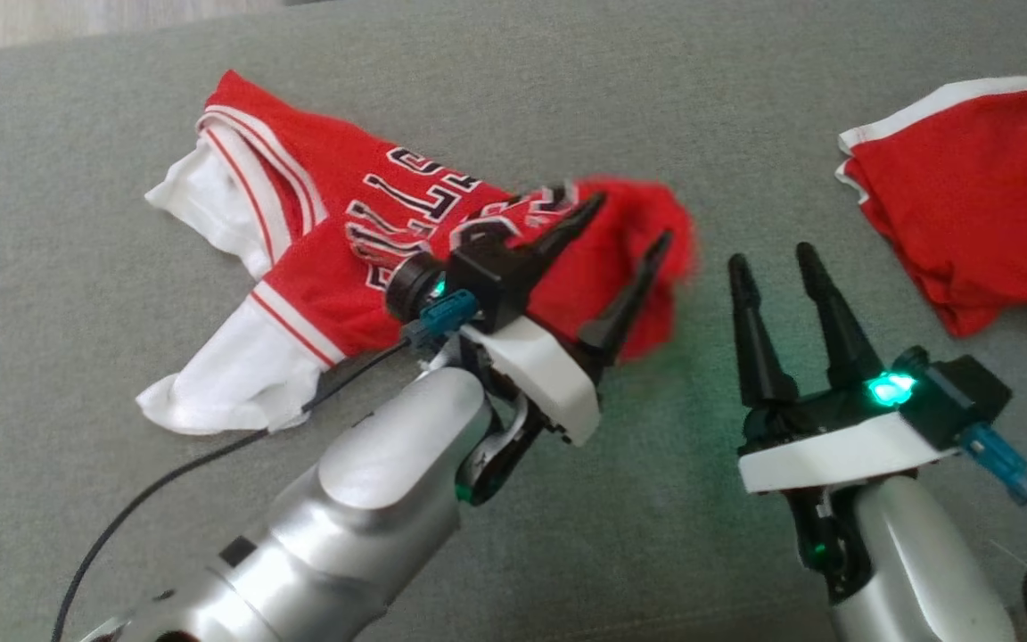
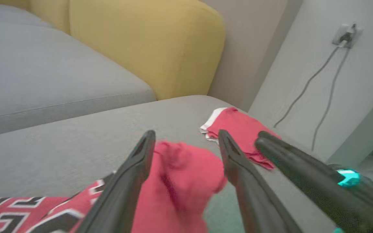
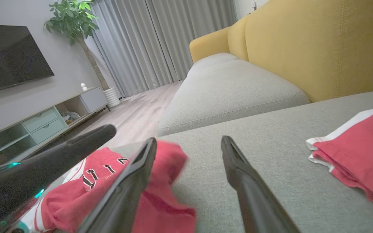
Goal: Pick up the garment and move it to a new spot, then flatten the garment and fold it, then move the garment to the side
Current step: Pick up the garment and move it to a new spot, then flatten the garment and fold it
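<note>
My left gripper (image 1: 631, 218) stands wide open. Its two long dark fingers are spread far apart and point up and to the right over the small red basketball jersey (image 1: 317, 276) with white short sleeves and black, white-outlined lettering. It has hold of nothing. From my left wrist I see the plain red end of the jersey, bunched and blurred, in the gap between the fingers, and neither finger presses on it. The cloth looks close against one finger there, but I cannot tell whether it touches.

The jersey lies crumpled on the grey fabric sofa seat (image 1: 567, 89), on my left part of it. Its white sleeves (image 1: 219, 392) spread out to my left, with red-and-white striped trim beside them, and the lettering faces up. The red body runs rightward beneath my left gripper and ends in that bunched lump near the middle of the seat.

My right gripper (image 1: 771, 254) is open too, with its fingers apart and nothing between them. It hovers over bare grey fabric just to the right of the jersey's bunched end. It sits between the jersey and a plain red cloth with a white edge (image 1: 977, 196), which lies folded in flat layers at the far right of the seat, well apart from the jersey.

A thin black cable (image 1: 357, 374) runs from my left wrist across the lower white sleeve. From my right wrist I see a mustard-yellow padded backrest (image 3: 319, 48) rising behind the seat.
</note>
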